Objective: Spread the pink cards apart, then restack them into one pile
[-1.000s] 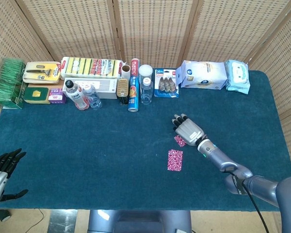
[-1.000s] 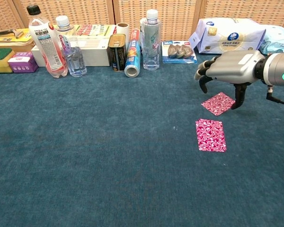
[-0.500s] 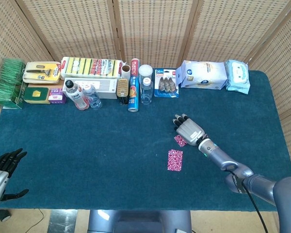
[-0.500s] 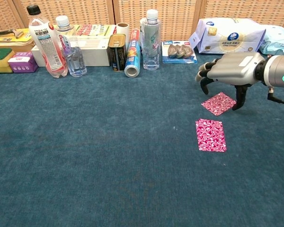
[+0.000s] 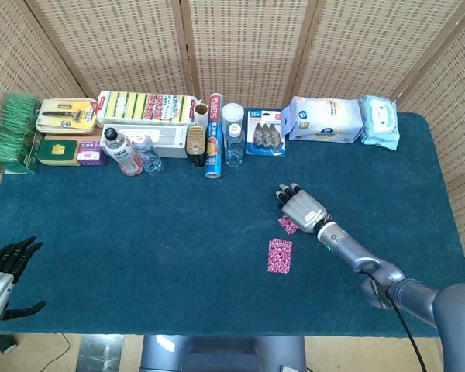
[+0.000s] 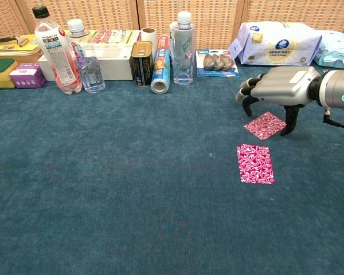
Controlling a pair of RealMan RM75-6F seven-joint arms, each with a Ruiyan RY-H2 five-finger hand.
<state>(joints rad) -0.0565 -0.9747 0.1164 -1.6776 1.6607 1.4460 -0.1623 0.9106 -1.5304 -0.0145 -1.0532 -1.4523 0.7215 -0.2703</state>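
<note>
- Right hand (image 6: 278, 87): hovers palm-down over the far pink card (image 6: 265, 125), fingers curled downward and apart, holding nothing.
- Near pink card (image 6: 255, 163): flat on the table (image 6: 103, 189), just beside the first, separate.
- Left hand (image 5: 1, 271): at the table's near-left edge, fingers spread, empty.

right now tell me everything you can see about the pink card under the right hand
The tilted pink card is thin and flat, printed with a dense pink-and-white pattern, and looks like paper. It lies face-flat on the blue cloth, turned like a diamond. The right hand arches over its far edge, fingers pointing down beside it; whether they touch it is unclear. It lies apart from the straighter second card nearer the camera.
</note>
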